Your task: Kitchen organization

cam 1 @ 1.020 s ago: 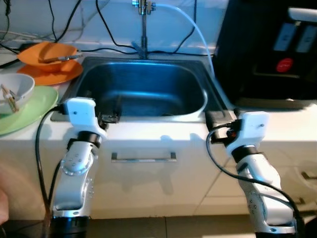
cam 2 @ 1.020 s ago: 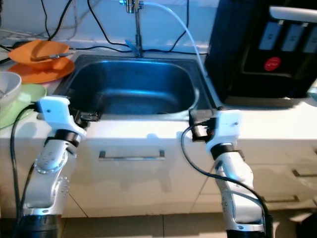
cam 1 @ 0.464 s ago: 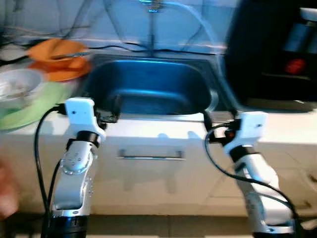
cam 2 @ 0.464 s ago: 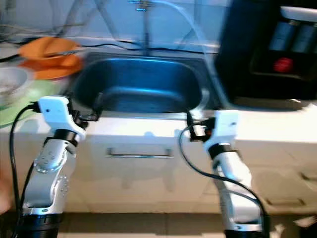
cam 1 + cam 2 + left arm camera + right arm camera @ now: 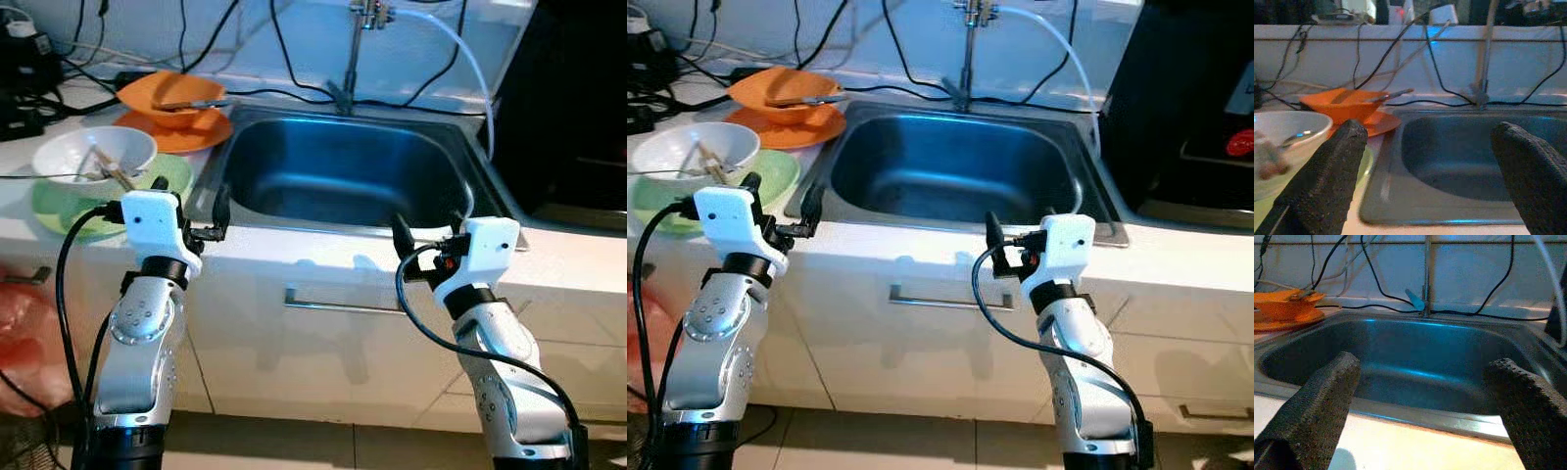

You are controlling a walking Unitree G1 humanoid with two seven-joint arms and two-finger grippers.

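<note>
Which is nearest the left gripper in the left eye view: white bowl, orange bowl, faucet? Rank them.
From the left gripper:
1. White bowl, on the green plate to its left.
2. Orange bowl, farther back on the counter.
3. Faucet, behind the sink, off to the right.

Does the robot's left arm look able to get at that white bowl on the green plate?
Probably yes. The left gripper is open at the counter edge, and the white bowl sits just beside it on the green plate, with nothing standing between them.
</note>
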